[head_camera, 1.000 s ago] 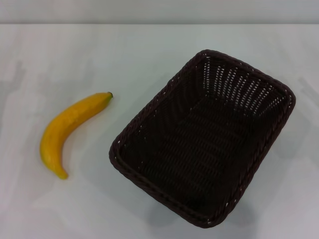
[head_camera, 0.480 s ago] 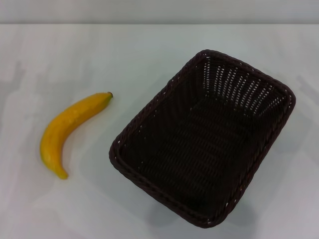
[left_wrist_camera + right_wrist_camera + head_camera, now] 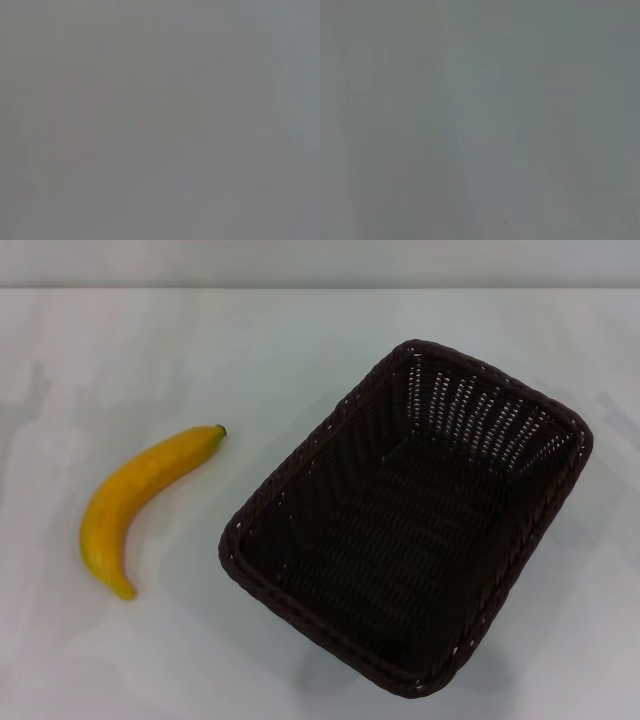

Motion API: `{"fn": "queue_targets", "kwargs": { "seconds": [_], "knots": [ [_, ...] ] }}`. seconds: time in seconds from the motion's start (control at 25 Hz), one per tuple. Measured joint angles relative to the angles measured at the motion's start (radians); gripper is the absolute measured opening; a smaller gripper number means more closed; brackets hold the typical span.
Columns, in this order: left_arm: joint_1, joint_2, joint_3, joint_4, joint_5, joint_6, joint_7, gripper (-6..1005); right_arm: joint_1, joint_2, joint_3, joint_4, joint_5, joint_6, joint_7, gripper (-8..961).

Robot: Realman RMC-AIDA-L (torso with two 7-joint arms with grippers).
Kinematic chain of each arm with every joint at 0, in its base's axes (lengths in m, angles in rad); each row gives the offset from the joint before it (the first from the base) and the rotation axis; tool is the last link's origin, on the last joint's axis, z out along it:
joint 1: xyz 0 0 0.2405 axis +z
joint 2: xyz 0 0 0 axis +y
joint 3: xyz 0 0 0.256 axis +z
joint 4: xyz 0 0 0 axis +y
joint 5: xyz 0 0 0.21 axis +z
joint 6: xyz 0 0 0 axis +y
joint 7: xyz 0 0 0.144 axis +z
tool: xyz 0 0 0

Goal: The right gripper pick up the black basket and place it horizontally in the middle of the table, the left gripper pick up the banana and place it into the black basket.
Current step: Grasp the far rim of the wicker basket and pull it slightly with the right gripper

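The black basket stands on the white table right of centre in the head view. It is turned at a slant, with one corner toward the far side, and it is empty. The banana lies on the table to its left, apart from it, with its dark stem tip pointing to the far right. Neither gripper shows in the head view. Both wrist views show only a plain grey field, with no fingers and no object.
The table's far edge meets a grey wall. Bare tabletop lies between the banana and the basket and along the far side.
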Motion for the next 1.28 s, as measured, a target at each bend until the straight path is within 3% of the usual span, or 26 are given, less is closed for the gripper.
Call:
{"fn": "queue_targets", "kwargs": {
  "seconds": [0.84, 1.28],
  "knots": [
    [0.000, 0.000, 0.005, -0.002, 0.000, 0.013, 0.002, 879, 0.002, -0.005, -0.008, -0.035, -0.011, -0.024, 0.030, 814],
    [-0.011, 0.000, 0.007, -0.006, 0.002, 0.023, 0.003, 879, 0.039, -0.010, -0.002, -0.345, -0.408, -0.157, 0.423, 812]
  ]
}}
